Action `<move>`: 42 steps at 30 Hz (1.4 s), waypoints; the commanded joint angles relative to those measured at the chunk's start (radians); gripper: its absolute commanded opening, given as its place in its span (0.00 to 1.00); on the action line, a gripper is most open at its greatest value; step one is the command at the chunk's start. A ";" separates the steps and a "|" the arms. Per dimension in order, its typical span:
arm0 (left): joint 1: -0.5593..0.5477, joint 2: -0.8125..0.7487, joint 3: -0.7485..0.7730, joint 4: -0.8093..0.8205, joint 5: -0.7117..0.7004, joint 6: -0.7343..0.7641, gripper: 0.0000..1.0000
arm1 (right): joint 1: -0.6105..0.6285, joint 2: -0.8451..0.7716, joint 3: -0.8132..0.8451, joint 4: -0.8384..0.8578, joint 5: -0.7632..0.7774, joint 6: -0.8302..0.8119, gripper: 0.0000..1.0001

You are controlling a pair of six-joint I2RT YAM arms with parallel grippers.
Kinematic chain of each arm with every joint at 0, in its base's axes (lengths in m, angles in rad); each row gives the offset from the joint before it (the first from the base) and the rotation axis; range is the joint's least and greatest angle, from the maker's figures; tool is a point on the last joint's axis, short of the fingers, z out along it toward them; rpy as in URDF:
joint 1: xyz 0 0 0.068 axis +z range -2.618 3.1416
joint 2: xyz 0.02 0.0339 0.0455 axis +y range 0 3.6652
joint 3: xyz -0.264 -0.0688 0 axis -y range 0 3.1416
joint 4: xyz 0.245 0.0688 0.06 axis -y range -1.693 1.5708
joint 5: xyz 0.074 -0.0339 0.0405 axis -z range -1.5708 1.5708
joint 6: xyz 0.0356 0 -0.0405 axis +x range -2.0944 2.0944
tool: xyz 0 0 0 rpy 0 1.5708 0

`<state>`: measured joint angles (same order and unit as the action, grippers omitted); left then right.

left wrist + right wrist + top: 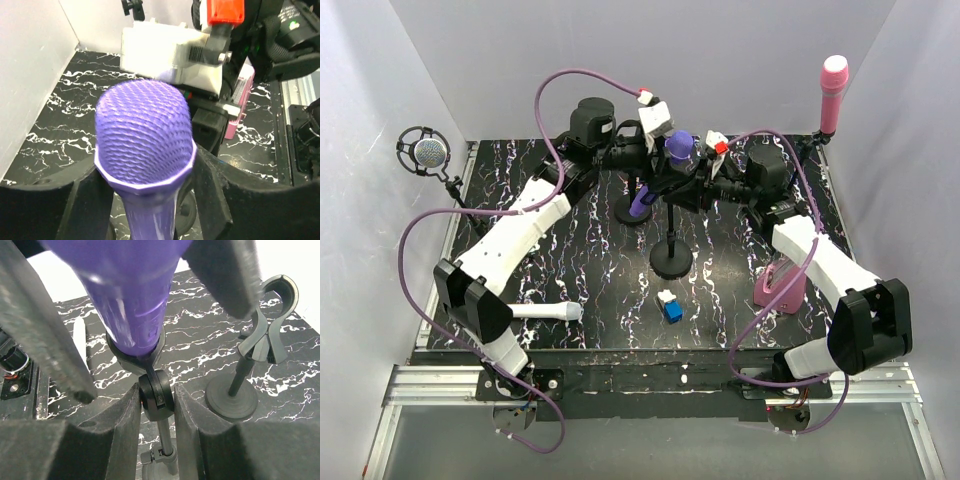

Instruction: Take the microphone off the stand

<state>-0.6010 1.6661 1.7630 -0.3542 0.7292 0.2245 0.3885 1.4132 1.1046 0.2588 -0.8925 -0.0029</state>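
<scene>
Microphone (678,148), the purple one, sits in the clip of its stand (671,262) mid-tabletop, nearer the far edge. Left jaws straddle it just under the head, open with gaps at the sides. Right jaws are lower, closed on the stand's swivel joint.

No text, label, brand, number or sign can be read in any view: the purple microphone (145,135), its stand (156,400), the pink microphone (833,90) and the blue-and-white block (670,307) carry no legible marking.
</scene>
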 commanded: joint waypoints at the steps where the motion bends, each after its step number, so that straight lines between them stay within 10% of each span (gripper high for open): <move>1: -0.032 0.030 0.104 -0.046 0.003 0.027 0.49 | 0.012 -0.019 -0.045 0.033 -0.031 0.035 0.19; 8: -0.034 0.029 0.170 -0.172 -0.106 0.087 0.00 | -0.002 -0.034 -0.120 0.112 -0.032 0.124 0.01; 19: -0.034 0.153 0.746 -0.183 -0.390 0.044 0.00 | -0.016 -0.025 -0.147 0.022 -0.022 0.127 0.01; 30: -0.014 -0.087 0.498 -0.156 -0.499 0.157 0.00 | -0.016 -0.002 -0.023 -0.234 -0.007 0.011 0.01; 32: -0.013 -0.193 0.327 -0.207 -0.543 0.277 0.00 | -0.017 -0.003 -0.012 -0.254 0.013 0.012 0.10; 36: -0.008 -0.397 -0.038 -0.339 -0.632 0.485 0.00 | -0.016 0.000 0.014 -0.299 0.053 0.050 0.71; 42: -0.005 -0.540 -0.311 -0.555 -0.689 0.487 0.00 | -0.016 -0.069 0.012 -0.315 0.098 0.053 0.84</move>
<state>-0.6106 1.1572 1.5574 -0.7383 0.1101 0.6540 0.3687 1.3949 1.0988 -0.0002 -0.8303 0.0345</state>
